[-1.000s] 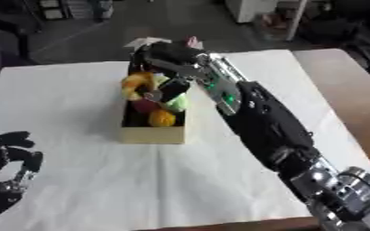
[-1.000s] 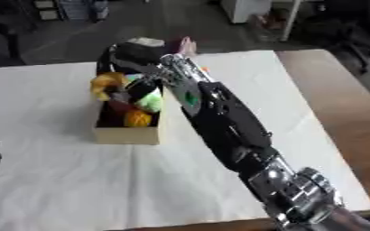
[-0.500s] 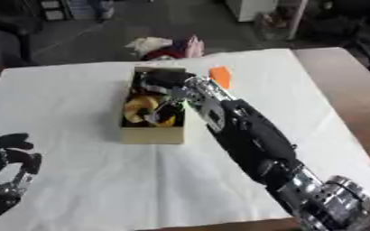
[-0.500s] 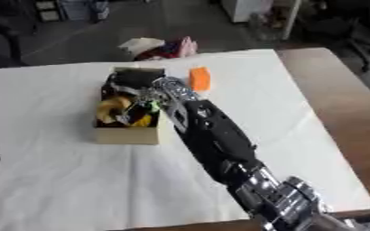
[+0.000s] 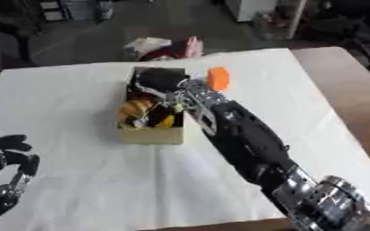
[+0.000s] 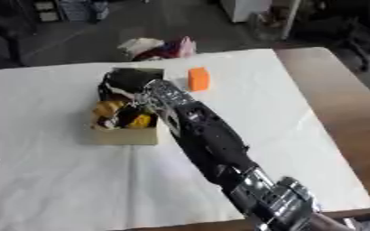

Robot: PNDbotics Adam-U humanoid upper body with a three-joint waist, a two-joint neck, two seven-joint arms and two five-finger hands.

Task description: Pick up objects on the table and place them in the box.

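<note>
Across the worktop [image 5: 77,180], white-covered and the biggest thing in view, your landmark is the box [image 5: 150,134], a tan open carton sitting roughly mid-worktop. Everything below is placed relative to that box.

Right arm [image 5: 243,140] comes in from the lower right and runs diagonally up to the box's right wall, forearm lying alongside it. Right hand [image 5: 163,82] is over the box's far end, above the contents. It's a dark mass there; can't tell whether the fingers are curled or straight, or whether anything is in it.

Left hand [image 5: 6,158] sits well to the box's left and nearer you, at the lower-left edge, idle, fingers relaxed and spread, holding nothing.

Inside the box: a jumble of yellow, orange and dark items [image 5: 145,115], filling most of it. Can't separate them.

Orange block [image 6: 197,78] is the one item left on the cloth: just beyond the box's far right corner, standing apart from the wall, not touching it.

Key relation for your next move, as I judge it: the block lies to the right of the right hand and slightly past it, so the right hand is far nearer than the left. Block looks near-square w/ its longer side running away from you, so approach across its short width. Risk: forearm brushing the box's right wall as you swing over.

Beyond the box's far end, off the worktop, lies a pile of pale and pink stuff [image 5: 160,47]; ignore it.
</note>
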